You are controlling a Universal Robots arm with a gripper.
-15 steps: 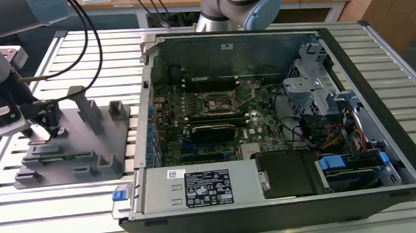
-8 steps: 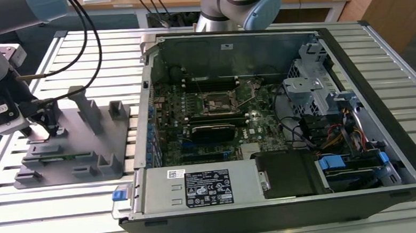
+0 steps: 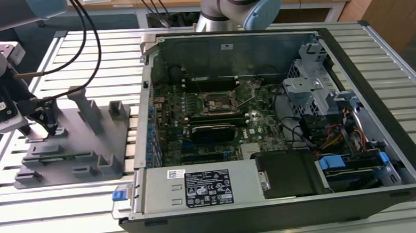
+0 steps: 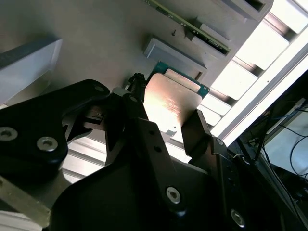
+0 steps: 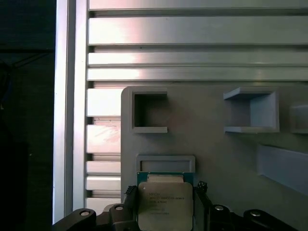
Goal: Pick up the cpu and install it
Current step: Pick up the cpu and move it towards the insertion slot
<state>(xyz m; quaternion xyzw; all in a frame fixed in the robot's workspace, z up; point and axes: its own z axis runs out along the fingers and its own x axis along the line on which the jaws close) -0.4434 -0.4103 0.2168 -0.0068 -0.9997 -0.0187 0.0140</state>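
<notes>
The cpu [image 5: 165,204], a flat square chip with a silvery top and a green rim, sits between my gripper's [image 5: 165,192] two black fingers at the edge of the grey holder tray [image 5: 216,154]. In the second wrist view the fingers [image 4: 195,127] press against opposite sides of the cpu [image 4: 168,103], so the gripper [image 4: 166,113] is shut on it. In the exterior view my gripper [image 3: 41,129] hangs low over the holder tray [image 3: 75,158] at that view's left. The black-framed socket [image 3: 217,102] lies in the middle of the motherboard, far off to the exterior view's right.
The open computer case [image 3: 269,198] lies on the slatted aluminium table [image 3: 71,220], with a power supply [image 3: 197,187] at its front and a drive cage [image 3: 313,87] on its right. Upright posts [image 3: 86,107] stand on the tray. Cables [image 3: 82,27] hang near my arm. A second arm [image 3: 245,2] stands behind the case.
</notes>
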